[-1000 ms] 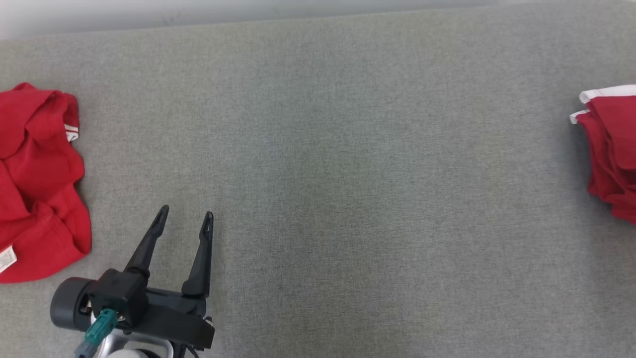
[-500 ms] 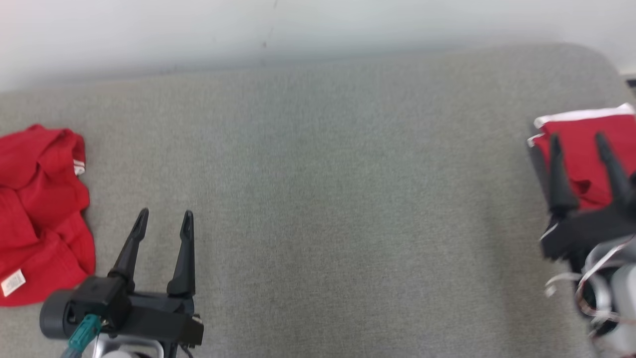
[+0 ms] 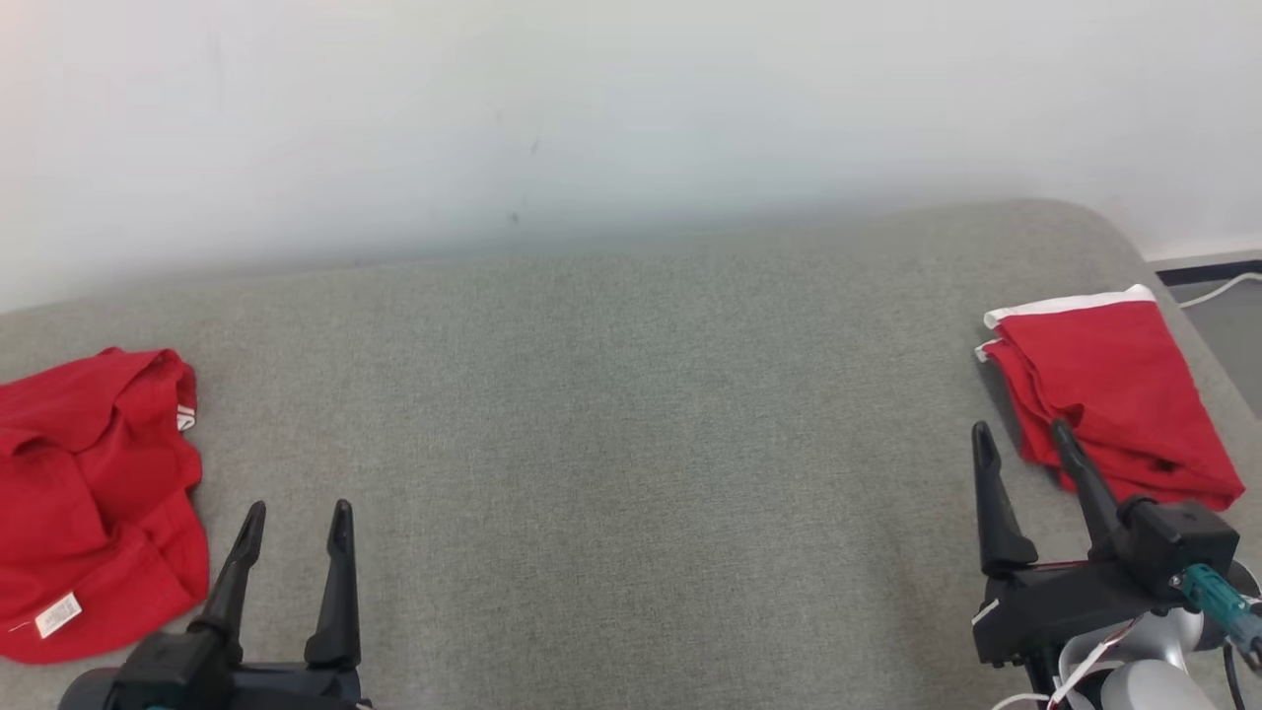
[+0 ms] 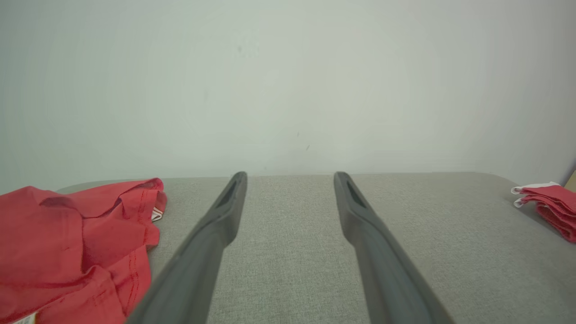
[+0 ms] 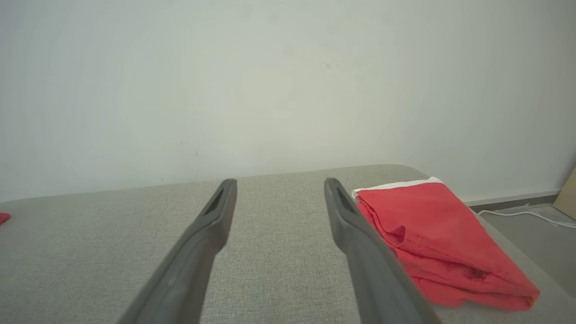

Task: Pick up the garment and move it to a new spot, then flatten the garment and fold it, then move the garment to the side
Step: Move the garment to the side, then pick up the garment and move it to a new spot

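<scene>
Red cloth is seen at both ends of a grey upholstered surface [image 3: 631, 444] that is backed by a pale wall [image 3: 631, 99]. A crumpled red garment [image 3: 94, 493] is spread in loose folds at the left edge of the surface, with a small white label [image 3: 57, 614] turned up at its near corner. In the left wrist view the same crumpled red garment [image 4: 67, 252] is found to the left of the fingers, close beside them but not touched.

A folded red garment [image 3: 1114, 394] is laid near the far right corner of the surface, and a white trim [image 3: 1065, 304] is shown along its far edge. Its layers are stacked neatly in the right wrist view [image 5: 432, 234], and it is glimpsed small at the right edge of the left wrist view [image 4: 551, 207].

The left gripper [image 3: 299, 513] is held over the near left part of the surface, just right of the crumpled garment, and its jaws are spread wide with nothing between them [image 4: 290, 177]. The right gripper [image 3: 1020, 434] is held by the near left corner of the folded garment; its jaws are likewise parted wide and nothing is gripped [image 5: 280, 183]. Its right finger is not in contact with the cloth.

A white cable [image 3: 1218, 289] is seen on the floor beyond the right end of the surface.
</scene>
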Tool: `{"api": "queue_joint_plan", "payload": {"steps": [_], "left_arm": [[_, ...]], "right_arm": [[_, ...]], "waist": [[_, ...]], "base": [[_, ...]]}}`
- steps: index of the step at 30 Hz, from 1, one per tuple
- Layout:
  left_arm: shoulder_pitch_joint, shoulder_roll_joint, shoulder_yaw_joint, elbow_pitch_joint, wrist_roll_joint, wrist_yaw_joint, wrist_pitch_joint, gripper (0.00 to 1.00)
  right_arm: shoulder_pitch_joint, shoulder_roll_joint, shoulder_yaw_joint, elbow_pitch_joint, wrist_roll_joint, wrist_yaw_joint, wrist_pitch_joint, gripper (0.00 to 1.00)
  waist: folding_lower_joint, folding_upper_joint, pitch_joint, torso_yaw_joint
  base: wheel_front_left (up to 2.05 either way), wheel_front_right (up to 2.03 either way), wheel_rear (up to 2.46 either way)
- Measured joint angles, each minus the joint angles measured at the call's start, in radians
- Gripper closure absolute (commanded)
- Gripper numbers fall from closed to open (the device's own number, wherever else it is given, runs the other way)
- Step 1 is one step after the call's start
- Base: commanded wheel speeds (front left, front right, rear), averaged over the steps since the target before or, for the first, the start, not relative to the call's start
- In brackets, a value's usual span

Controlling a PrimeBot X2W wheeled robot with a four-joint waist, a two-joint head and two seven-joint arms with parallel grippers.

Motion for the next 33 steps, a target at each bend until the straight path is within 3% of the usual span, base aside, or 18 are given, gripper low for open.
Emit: {"api": "queue_joint_plan", "payload": {"steps": [19, 33], "left_arm": [[0.015, 0.001, 0.017, -0.046, 0.008, 0.016, 0.011, 0.00], [-0.008, -0.012, -0.009, -0.057, 0.021, 0.017, 0.033, 0.00]], "right_arm": [[-0.005, -0.003, 0.008, 0.003, -0.005, 0.016, -0.048, 0.00], [-0.004, -0.018, -0.011, -0.002, -0.003, 0.024, -0.058, 0.00]], "waist": [[0.0003, 0.0003, 0.023, -0.010], [0.0004, 0.0002, 0.042, 0.040]], "base": [[0.00, 0.00, 0.00], [0.00, 0.00, 0.00]]}}
